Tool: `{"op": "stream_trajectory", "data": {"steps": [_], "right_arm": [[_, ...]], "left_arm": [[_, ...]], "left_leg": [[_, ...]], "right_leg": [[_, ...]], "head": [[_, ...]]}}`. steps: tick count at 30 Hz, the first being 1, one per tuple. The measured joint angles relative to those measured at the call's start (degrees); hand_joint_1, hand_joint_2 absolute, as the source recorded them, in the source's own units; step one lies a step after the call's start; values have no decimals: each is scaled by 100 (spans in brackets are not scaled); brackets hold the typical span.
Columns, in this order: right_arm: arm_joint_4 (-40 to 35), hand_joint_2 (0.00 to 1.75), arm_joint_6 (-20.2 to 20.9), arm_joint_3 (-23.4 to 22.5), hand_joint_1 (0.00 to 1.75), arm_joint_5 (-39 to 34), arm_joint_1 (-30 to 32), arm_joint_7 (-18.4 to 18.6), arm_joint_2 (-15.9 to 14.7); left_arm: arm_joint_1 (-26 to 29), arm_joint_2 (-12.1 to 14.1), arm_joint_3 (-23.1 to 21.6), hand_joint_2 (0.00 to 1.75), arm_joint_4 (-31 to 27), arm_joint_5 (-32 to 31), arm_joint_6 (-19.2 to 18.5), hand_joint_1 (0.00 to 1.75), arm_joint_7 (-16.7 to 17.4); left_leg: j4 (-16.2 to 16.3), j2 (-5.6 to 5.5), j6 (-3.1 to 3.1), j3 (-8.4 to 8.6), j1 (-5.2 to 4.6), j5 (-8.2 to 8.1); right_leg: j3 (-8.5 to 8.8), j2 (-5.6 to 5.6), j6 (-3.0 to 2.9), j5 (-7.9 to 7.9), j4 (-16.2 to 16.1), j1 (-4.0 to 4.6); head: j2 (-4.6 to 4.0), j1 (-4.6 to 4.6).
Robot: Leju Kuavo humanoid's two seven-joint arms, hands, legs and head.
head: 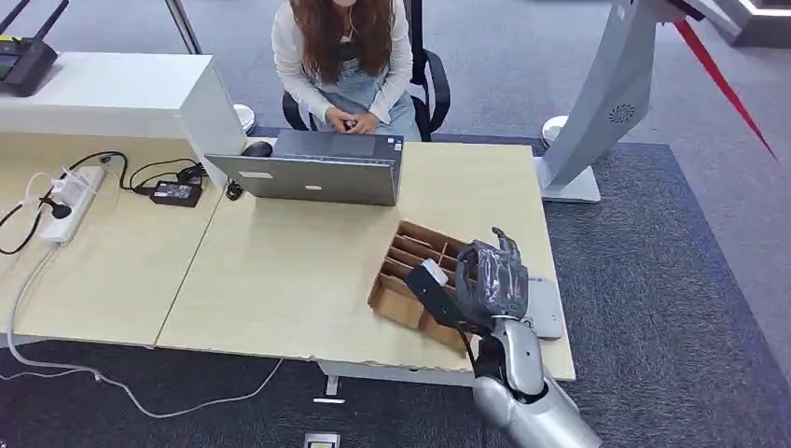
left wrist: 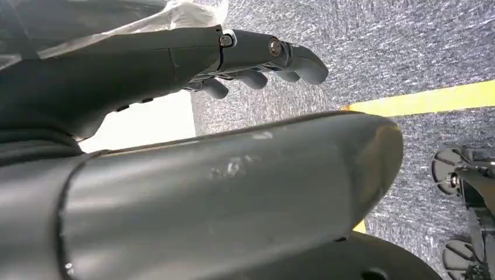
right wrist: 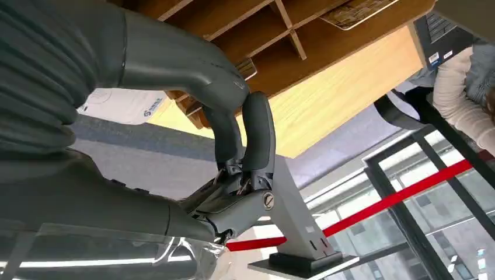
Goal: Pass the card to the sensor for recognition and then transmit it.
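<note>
Above desk [head: 280, 271], right hand [head: 485, 280] hovers over box [head: 401, 280], fingers [head: 504, 252] curled.

A person [head: 340, 56] sits at upper centre behind an open laptop [head: 312, 170] on the surface [head: 280, 271]. A power strip [head: 73, 201] and black adapter [head: 176, 193] lie at left.

One laptop [head: 312, 168] is seen at upper centre of the head view, and one person [head: 342, 56] is seated behind it. One cardboard box [head: 410, 280] with dividers is counted at lower right. One power strip [head: 70, 201] and one black adapter [head: 175, 193] are seen at left. One grey pad [head: 544, 308] is counted beside the box.
</note>
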Motion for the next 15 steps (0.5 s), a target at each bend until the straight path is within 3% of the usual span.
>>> {"op": "stream_trajectory", "data": {"steps": [4, 5, 9, 13, 15], "right_arm": [[0, 175, -2, 0, 136, 0, 0, 0, 0], [0, 175, 0, 0, 84, 2, 0, 0, 0], [0, 175, -11, 0, 72, -13, 0, 0, 0], [18, 175, -37, 0, 40, -46, -1, -18, 2], [44, 175, -42, 0, 33, -59, -1, -22, 2]], "left_arm": [[0, 0, 0, 0, 0, 0, 0, 0, 0], [0, 2, 0, 0, 0, 0, 0, 0, 0], [0, 0, 0, 0, 0, 11, 2, 0, -6], [0, 0, 0, 0, 0, 22, 13, 0, -15], [0, 2, 0, 0, 0, 22, 13, 0, -17]], "left_leg": [[0, 0, 0, 0, 0, 0], [0, 0, 0, 0, 0, 0], [0, 0, 0, 0, 0, 0], [0, 0, 0, 0, 0, 0], [0, 0, 0, -1, 0, 0]], "right_leg": [[0, 0, 0, 0, 0, 0], [0, 0, 0, 0, 0, 0], [0, 0, 0, 0, 0, 0], [0, 0, 0, 0, 0, 0], [0, 0, 0, 0, 0, 0]], "head": [[0, 0], [0, 0], [0, 0], [0, 0], [0, 0]]}}
